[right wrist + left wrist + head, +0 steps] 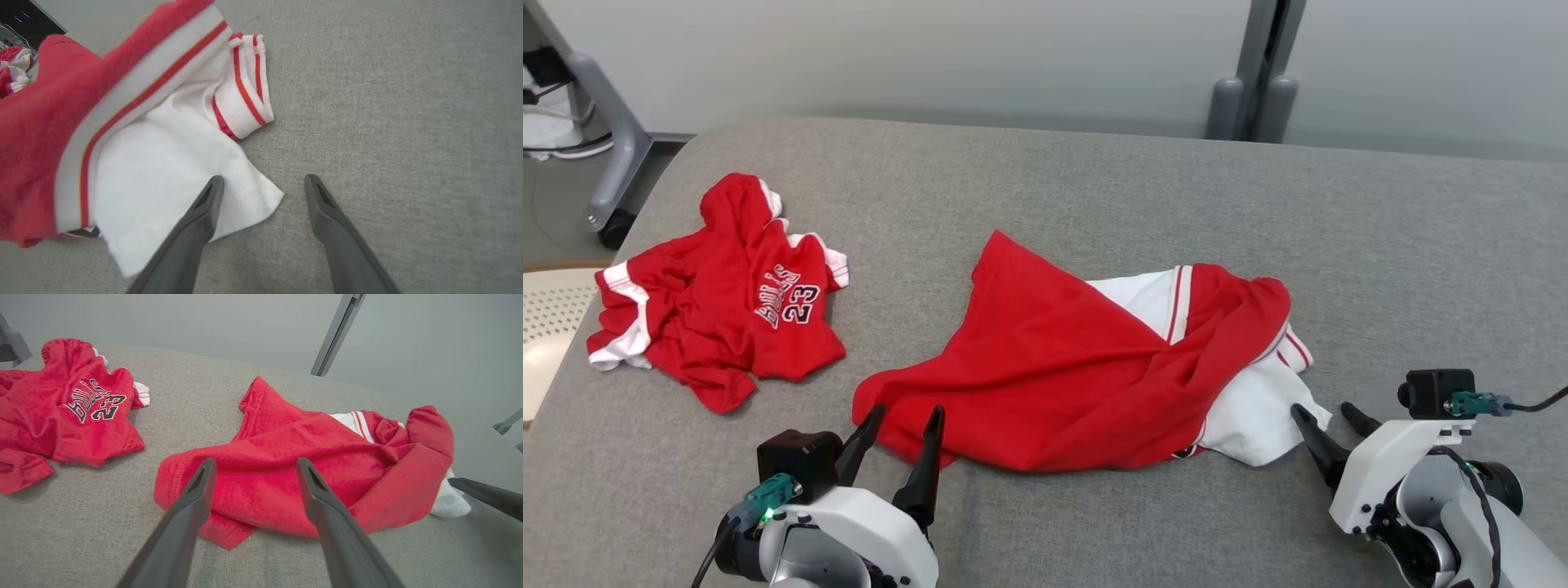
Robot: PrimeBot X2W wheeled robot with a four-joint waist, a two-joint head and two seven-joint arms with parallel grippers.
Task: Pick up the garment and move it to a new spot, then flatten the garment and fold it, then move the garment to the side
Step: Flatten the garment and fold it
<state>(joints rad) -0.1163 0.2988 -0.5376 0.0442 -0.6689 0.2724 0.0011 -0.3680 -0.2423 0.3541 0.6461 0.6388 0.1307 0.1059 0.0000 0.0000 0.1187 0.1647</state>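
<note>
At near centre: crumpled red-and-white garment [1054,367]; we hold left claw [908,410] and right claw [1321,407] spread, empty. Pickup seemingly pending; next, pinch both ends.

White wrist shells [870,523], black camera blocks [796,459], teal plugs [1472,403], black cables [1539,400]. Jaws long, dark, tapered. Small green lights [766,514].

Right claw [264,179] spread, one finger over white corner of garment [155,163]

Lots of bare table [1421,269] on the right and up back
There's an open lane between garment [1054,367] and jersey [727,302]; the jersey clogs the left side.
</note>
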